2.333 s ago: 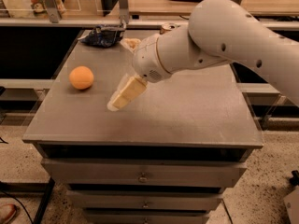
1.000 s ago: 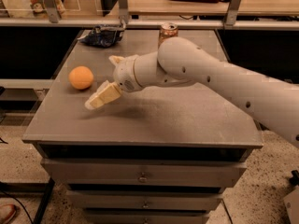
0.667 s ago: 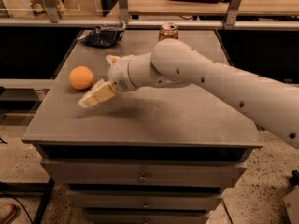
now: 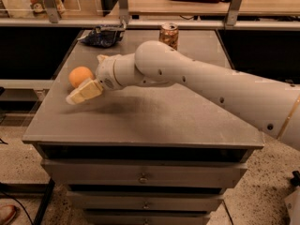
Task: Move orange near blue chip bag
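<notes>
I am watching the gripper [image 4: 85, 78] hovering low over the left part of the grey metal bench [image 4: 168, 118], with its pale fingers [image 4: 86, 91] spread apart and clamping nothing. The smooth round orange fruit [image 4: 78, 74] is sitting on the bench near the left edge, showing between the two fingers, the nearer one covering its lower side; whether they are touching I cannot tell. The small dark blue wrinkled foil chip bag [image 4: 102, 35] is lying at the back left corner, well apart from the orange. A gold-tan drink can [image 4: 168, 34] is standing upright at the back, behind the white arm.
</notes>
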